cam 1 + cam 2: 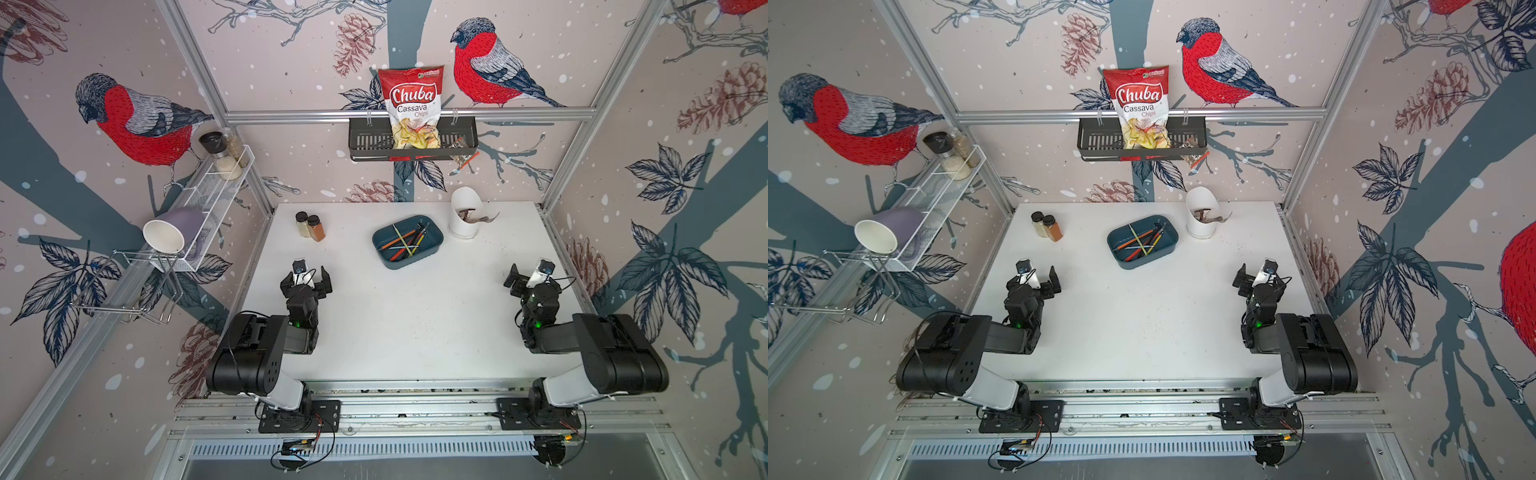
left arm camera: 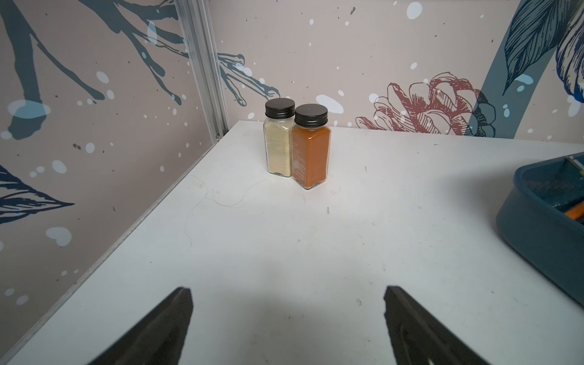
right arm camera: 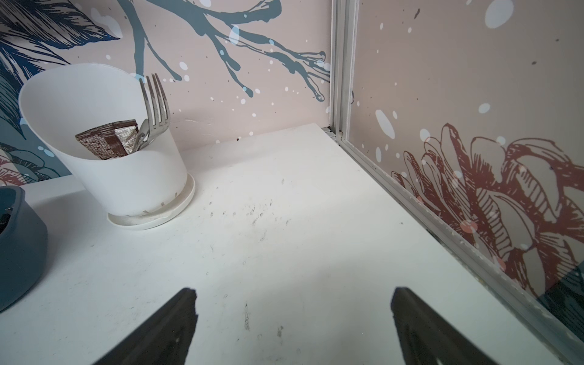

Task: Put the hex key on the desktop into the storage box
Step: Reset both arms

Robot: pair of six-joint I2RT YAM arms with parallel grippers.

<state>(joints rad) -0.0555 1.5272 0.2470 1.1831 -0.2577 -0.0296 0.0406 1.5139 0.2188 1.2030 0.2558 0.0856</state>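
Both arms sit folded low near the front rail. The left gripper (image 2: pixel 287 293) has its jaws spread wide with nothing between them. The right gripper (image 3: pixel 294 294) is the same, with only bare desktop (image 1: pixel 415 324) under it.

I find no loose hex key on the white surface in any view. The storage box (image 1: pixel 434 239) stands mid-rear, between the spice jars (image 1: pixel 309 226) and the white cup (image 1: pixel 463 220). It holds a crossed heap of slender rods (image 1: pixel 405 243) in orange, yellow-green and black. They are too small for me to tell a hex key among them.

My judgement is that the drop-in step is over and the key lies in that heap. The next move calls for a check that nothing is hidden under the arms, with both arms otherwise kept clear of the box.
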